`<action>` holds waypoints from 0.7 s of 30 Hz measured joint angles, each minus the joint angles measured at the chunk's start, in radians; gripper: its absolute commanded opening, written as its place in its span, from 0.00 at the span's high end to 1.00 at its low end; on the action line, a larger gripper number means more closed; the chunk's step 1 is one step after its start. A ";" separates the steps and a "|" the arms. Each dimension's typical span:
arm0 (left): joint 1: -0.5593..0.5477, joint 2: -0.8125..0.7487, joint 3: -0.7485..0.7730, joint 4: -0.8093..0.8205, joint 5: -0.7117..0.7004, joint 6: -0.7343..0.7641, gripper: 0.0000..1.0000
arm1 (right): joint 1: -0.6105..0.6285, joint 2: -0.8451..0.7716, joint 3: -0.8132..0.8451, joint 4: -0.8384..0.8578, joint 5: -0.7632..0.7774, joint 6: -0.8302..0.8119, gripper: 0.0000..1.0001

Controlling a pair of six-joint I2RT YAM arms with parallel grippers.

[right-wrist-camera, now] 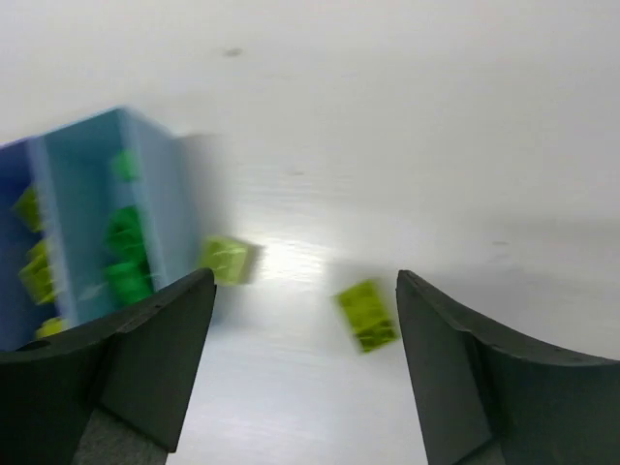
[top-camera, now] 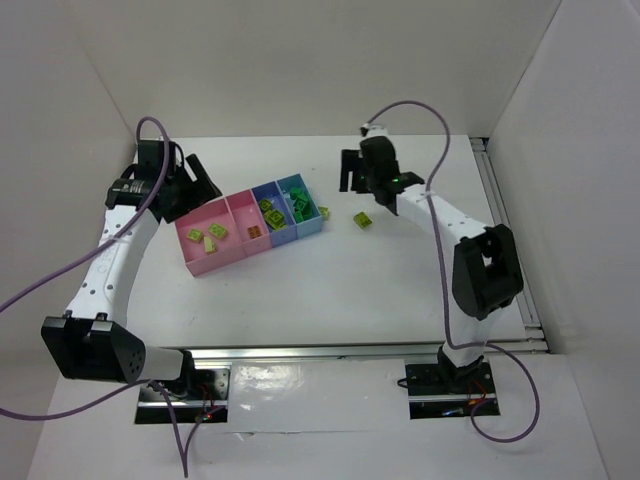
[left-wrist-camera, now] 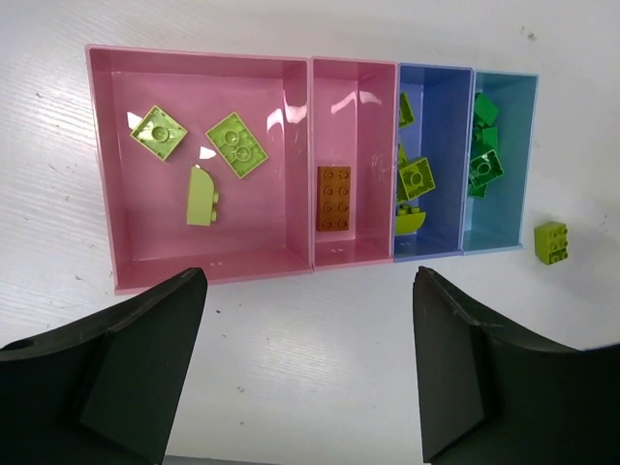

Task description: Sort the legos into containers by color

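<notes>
The containers [top-camera: 197,256] are a joined row: a wide pink bin [left-wrist-camera: 262,218] with three yellow-green legos [left-wrist-camera: 235,144], a narrow pink bin [left-wrist-camera: 354,116] with an orange-brown brick [left-wrist-camera: 334,198], a blue bin [left-wrist-camera: 441,107] with yellow-green legos, and a light blue bin [left-wrist-camera: 511,194] with dark green legos [left-wrist-camera: 484,168]. Two yellow-green legos lie loose on the table to the right of the row [top-camera: 361,220] [top-camera: 325,211]. My right gripper [right-wrist-camera: 305,281] hangs open and empty over them [right-wrist-camera: 366,313] [right-wrist-camera: 225,260]; this view is blurred. My left gripper [left-wrist-camera: 310,276] is open and empty, just short of the pink bins.
White walls close in the table at the back and on both sides. A metal rail [top-camera: 510,230] runs along the right edge. Purple cables [top-camera: 60,275] loop off both arms.
</notes>
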 measured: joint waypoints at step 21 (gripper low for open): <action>-0.090 0.031 -0.001 0.012 -0.002 -0.003 0.11 | -0.137 0.222 -0.068 -0.071 -0.166 -0.132 0.19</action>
